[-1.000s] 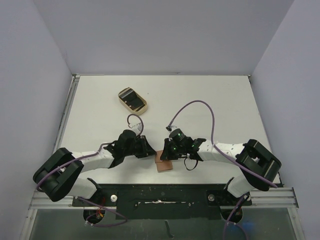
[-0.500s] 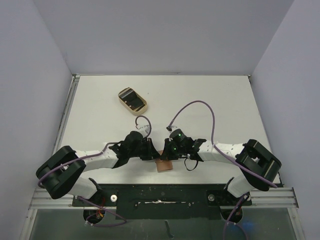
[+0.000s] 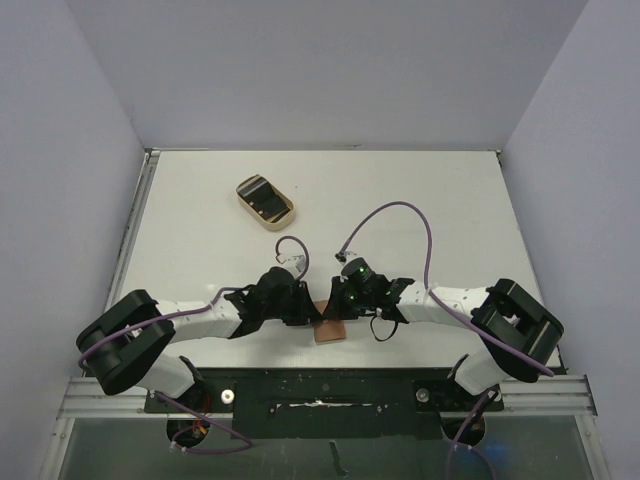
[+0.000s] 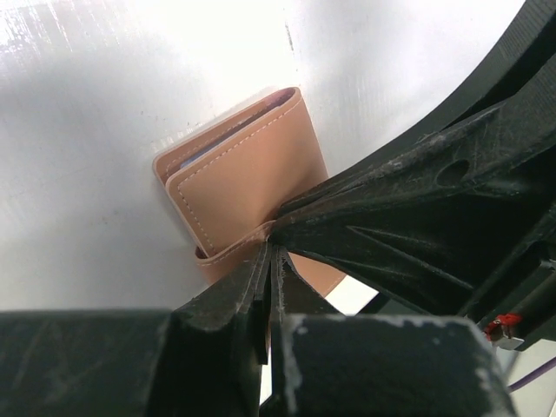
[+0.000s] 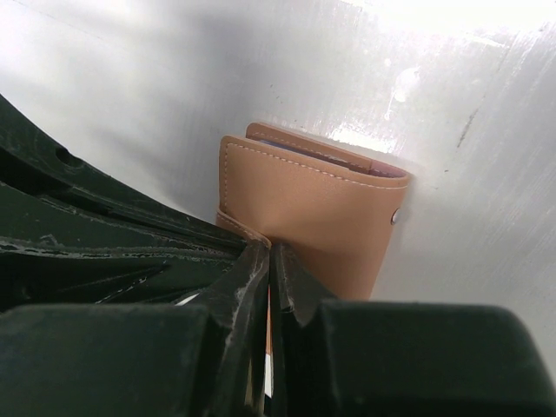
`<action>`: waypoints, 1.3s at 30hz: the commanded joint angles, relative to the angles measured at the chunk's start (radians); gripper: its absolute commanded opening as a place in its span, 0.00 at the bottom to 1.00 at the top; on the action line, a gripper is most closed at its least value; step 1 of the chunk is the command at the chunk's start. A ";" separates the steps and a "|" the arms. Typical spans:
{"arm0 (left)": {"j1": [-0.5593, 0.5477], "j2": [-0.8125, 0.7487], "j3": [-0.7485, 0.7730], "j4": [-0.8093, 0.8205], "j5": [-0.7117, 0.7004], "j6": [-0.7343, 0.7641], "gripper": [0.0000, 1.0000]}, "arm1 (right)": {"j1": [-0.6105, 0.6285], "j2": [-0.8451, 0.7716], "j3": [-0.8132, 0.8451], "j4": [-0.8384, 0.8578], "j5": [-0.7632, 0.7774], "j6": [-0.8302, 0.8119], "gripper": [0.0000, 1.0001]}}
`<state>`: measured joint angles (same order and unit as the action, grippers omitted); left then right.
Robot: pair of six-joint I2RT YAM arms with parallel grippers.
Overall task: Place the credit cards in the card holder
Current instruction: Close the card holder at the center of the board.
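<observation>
Holder (image 3: 328, 330): brown, folded shut, flat on table (image 3: 430, 200), near edge, centre, between both pincers.
Left pincer (image 4: 270, 252): closed tight, tips touching holder's flap edge; cannot tell whether it grips.
Right pincer (image 5: 268, 261): closed tight, a strip of holder pinched between fingers.
Cards (image 3: 262, 198): dark, in tan tray (image 3: 287, 212), far left, well apart from holder.
</observation>
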<state>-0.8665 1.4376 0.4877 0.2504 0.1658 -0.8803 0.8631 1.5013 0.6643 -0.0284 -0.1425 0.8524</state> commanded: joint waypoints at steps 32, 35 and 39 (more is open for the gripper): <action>0.003 -0.493 0.133 -0.397 -0.388 0.123 0.73 | 0.047 -0.073 0.184 -0.207 0.099 -0.057 0.17; 0.004 -0.540 0.127 -0.430 -0.419 0.125 0.73 | 0.050 -0.029 0.183 -0.191 0.072 -0.049 0.15; 0.005 -0.580 0.108 -0.453 -0.445 0.120 0.74 | 0.051 0.015 0.157 -0.153 0.039 -0.037 0.14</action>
<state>-0.8680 0.8986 0.5758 -0.1631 -0.2188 -0.7773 0.9062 1.4868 0.8188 -0.2329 -0.0650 0.8131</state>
